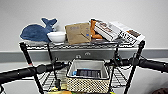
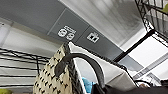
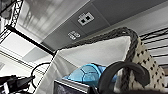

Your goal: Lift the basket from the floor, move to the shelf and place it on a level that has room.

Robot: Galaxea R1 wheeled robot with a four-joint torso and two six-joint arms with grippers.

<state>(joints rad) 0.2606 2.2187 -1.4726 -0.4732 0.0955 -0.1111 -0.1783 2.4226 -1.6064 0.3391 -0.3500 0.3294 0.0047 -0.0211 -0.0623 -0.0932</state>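
1. Shelf [image 1: 82, 45]: black wire rack against a pale wall. Its top tier was crowded with a plush whale [image 1: 37, 31], a bowl [image 1: 57, 36], a paper bag [image 1: 78, 32] and boxes [image 1: 117, 31], which by my judgement left no room there.
2. Basket [image 1: 88, 78]: carried level between both arms at the height of the middle level [image 1: 117, 77], probably because that tier had room. It held a dark flat item and something blue [image 3: 86, 75].
3. Left end effector [image 1: 60, 65]: at the basket's left end, beside the dark handle loop [image 2: 82, 62]; clenched on it.
4. Right end effector [image 1: 115, 61]: at the opposite end, by the other loop [image 3: 122, 72]; likewise clenched on it.
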